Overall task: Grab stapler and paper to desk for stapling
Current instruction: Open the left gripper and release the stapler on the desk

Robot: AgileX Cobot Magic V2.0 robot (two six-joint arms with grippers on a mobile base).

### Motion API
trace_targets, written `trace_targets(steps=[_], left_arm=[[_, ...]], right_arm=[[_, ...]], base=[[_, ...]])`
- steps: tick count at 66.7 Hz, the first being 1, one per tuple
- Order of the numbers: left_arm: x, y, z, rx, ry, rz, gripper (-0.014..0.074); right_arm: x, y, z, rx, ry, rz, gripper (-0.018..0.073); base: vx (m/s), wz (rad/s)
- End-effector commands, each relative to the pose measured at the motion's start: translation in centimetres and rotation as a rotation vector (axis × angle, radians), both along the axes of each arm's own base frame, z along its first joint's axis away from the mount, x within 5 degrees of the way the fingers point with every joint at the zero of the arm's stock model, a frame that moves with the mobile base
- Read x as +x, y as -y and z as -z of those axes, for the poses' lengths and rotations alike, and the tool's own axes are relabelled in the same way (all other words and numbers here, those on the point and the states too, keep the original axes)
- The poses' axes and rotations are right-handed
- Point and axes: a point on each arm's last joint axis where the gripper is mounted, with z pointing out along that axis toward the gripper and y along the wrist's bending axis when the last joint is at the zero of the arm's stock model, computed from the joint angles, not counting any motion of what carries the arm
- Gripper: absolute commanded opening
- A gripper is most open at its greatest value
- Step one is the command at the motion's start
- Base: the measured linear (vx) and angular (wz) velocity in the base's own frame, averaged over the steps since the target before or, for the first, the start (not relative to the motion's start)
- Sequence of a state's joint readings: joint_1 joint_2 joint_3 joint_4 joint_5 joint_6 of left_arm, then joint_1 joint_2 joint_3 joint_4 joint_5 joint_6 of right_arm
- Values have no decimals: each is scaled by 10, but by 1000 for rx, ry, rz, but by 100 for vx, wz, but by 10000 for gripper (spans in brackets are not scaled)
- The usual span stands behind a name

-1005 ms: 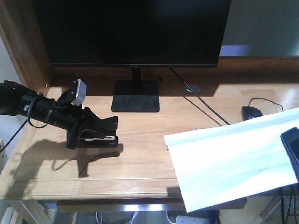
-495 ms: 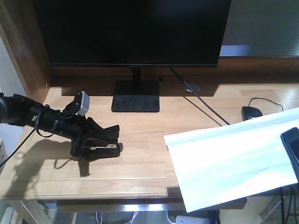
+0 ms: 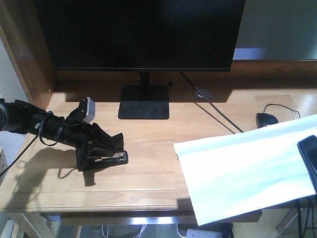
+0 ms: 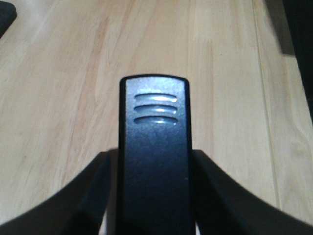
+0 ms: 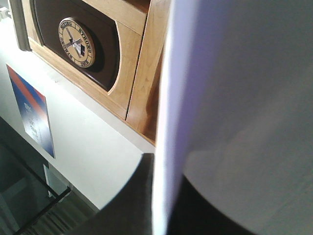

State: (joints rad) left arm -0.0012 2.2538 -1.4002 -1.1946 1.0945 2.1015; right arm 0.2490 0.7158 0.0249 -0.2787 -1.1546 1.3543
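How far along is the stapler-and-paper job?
Not done yet: small black stapler on the light-wood desk, gripped by the left end effector. In hand: white paper sheet, held by the right end effector, overhanging the desk's front edge. Left: lay it flat, staple.

- A dark monitor (image 3: 138,32) on a square black base (image 3: 144,101) stands at the back of the light-wood table (image 3: 148,183).
- Pale wall (image 3: 277,25) behind; wooden panel (image 3: 25,44) at left.
- Bright light streaks the tabletop.

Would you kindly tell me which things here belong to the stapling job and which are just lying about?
For the job: stapler, paper, desk.
Lying about: monitor, computer mouse, black cable.
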Motion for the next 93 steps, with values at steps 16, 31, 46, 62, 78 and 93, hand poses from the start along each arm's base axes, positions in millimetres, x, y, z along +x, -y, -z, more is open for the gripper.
trace_targets(steps=[16, 31, 46, 62, 78, 93], left_arm=[[-2, 5, -73, -85, 145, 19, 393], [-7, 2, -87, -16, 185, 44, 175], [-6, 1, -83, 38, 161, 29, -8], [-5, 4, -82, 46, 168, 18, -8], [-5, 4, -83, 41, 170, 15, -8], [-5, 4, -83, 41, 170, 15, -8]], right_arm=[[-7, 1, -1, 35, 66, -14, -9], [-7, 1, -1, 35, 66, -14, -9], [-7, 1, -1, 35, 66, -14, -9], [-7, 1, -1, 35, 66, -14, -9], [-7, 1, -1, 35, 66, -14, -9], [-7, 1, -1, 34, 65, -14, -9]], base=[[0, 0], [0, 0], [0, 0], [0, 0], [0, 0], [0, 0]])
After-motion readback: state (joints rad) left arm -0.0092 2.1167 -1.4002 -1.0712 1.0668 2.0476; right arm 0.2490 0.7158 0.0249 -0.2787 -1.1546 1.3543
